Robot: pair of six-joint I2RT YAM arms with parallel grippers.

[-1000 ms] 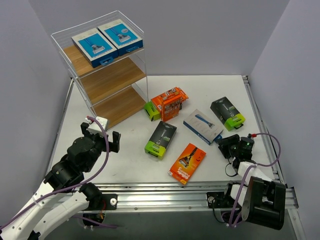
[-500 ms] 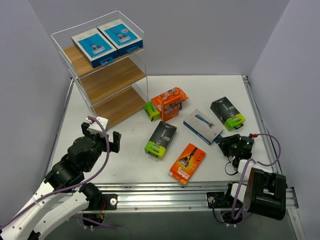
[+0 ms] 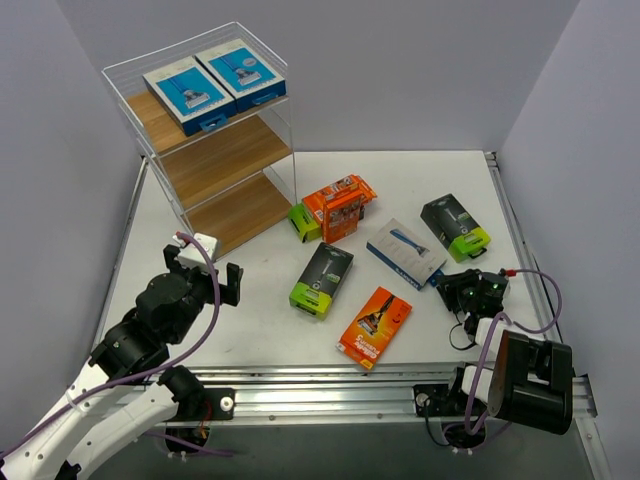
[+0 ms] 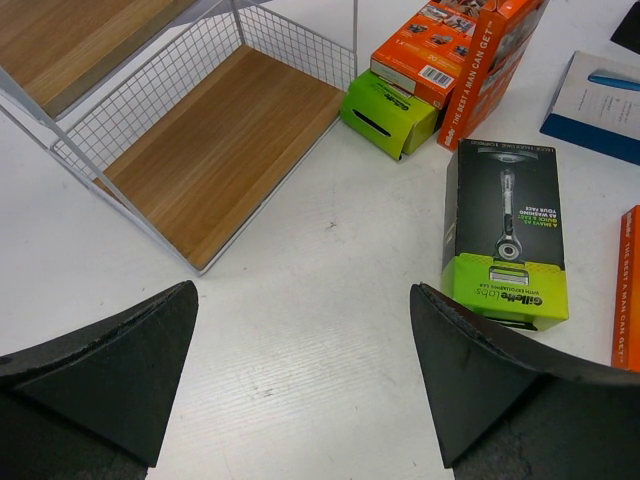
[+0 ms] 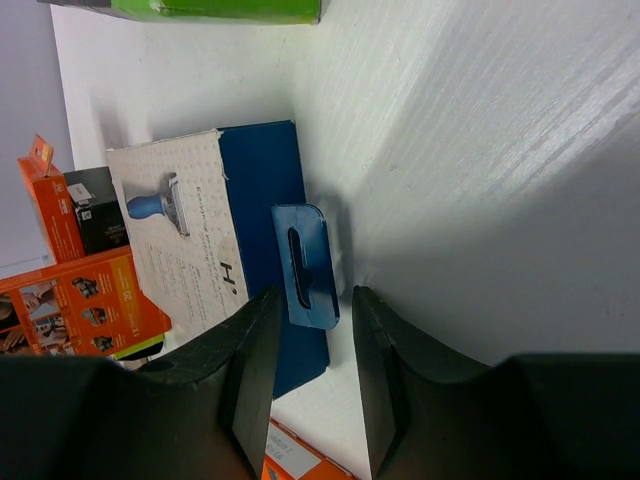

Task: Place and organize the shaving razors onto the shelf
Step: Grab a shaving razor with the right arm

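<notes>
Matt wood-and-wire shelf (image 3: 225,160), glossy cardboard razor packs (image 4: 507,230), textured white table (image 4: 300,330).

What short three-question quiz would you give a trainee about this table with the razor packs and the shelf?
1. Multiple choice: how many packs lie on the top board of the shelf? A one, B two, C four.
2. True or false: the left end effector is shut on a black pack.
3. Fill in: the right end effector has a finger on each side of the blue ____ of the blue-and-white pack.
Key: 1 B. 2 false, it is open and holds nothing. 3 tab.
</notes>
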